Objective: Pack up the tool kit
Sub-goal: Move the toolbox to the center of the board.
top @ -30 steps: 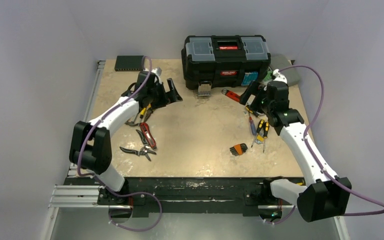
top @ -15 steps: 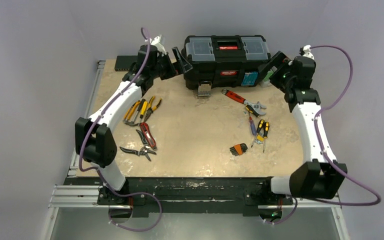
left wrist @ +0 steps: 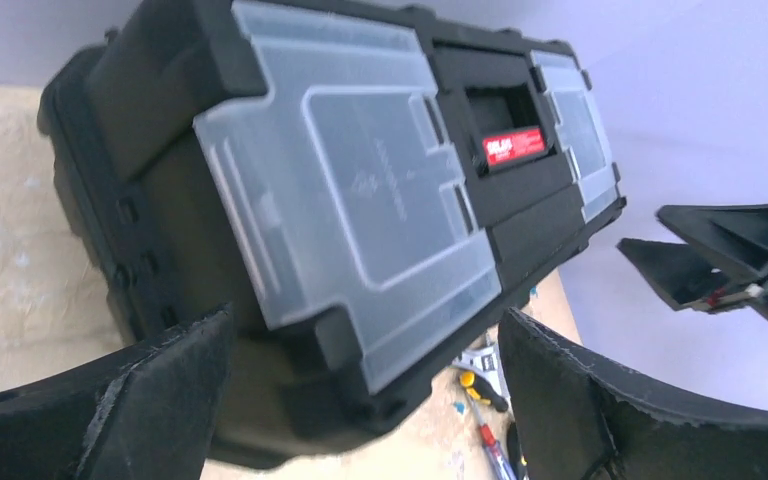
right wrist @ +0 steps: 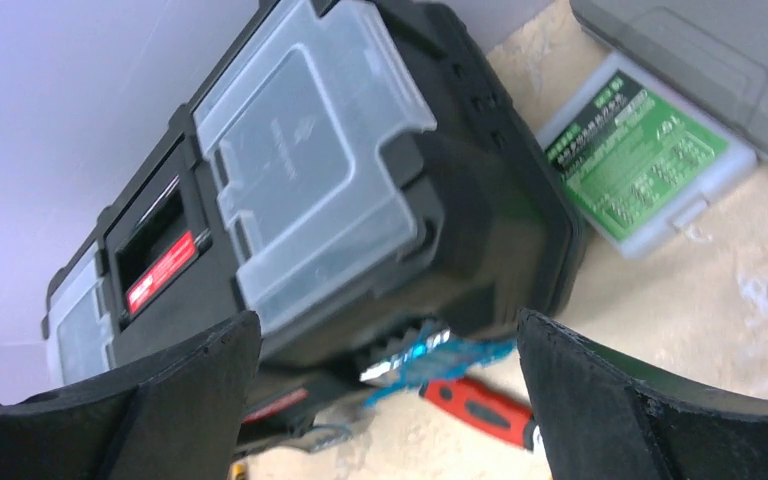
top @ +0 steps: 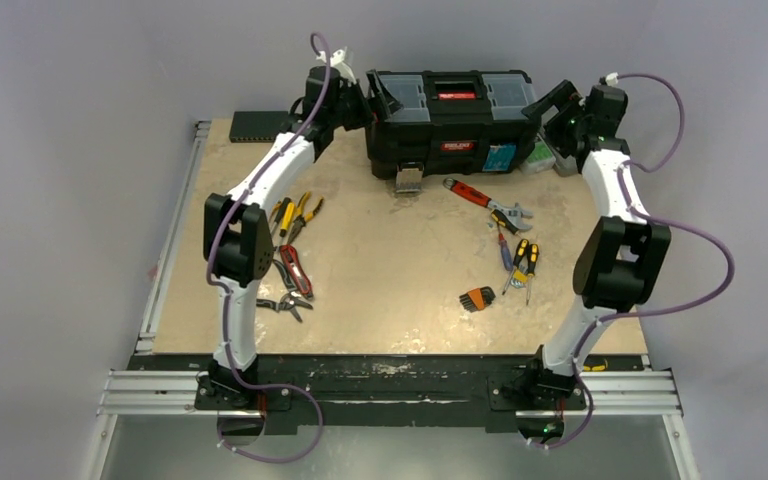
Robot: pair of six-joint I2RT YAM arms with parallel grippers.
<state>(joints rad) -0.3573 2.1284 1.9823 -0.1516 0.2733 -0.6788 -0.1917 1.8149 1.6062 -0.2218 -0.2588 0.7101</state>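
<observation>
Toolbox [top: 452, 122] sits back-centre on table [top: 390, 270], lid shut, clear compartment lids up. Left gripper [top: 371, 100] is by its left end and right gripper [top: 551, 104] by its right end, both w/ jaws spread wide, holding nothing. Prob. bracketing the box to steady or shift it before opening. Tools lie loose in front: red wrench [top: 468, 191] and screwdrivers [top: 521, 263] right, pliers [top: 296, 214] left. Green bit case [right wrist: 650, 160] is just beside box's right end.

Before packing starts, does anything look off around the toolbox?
The toolbox sits square with its lid down, but its metal front latch hangs flipped down, seemingly undone. Nothing looks spilled or damaged.
</observation>
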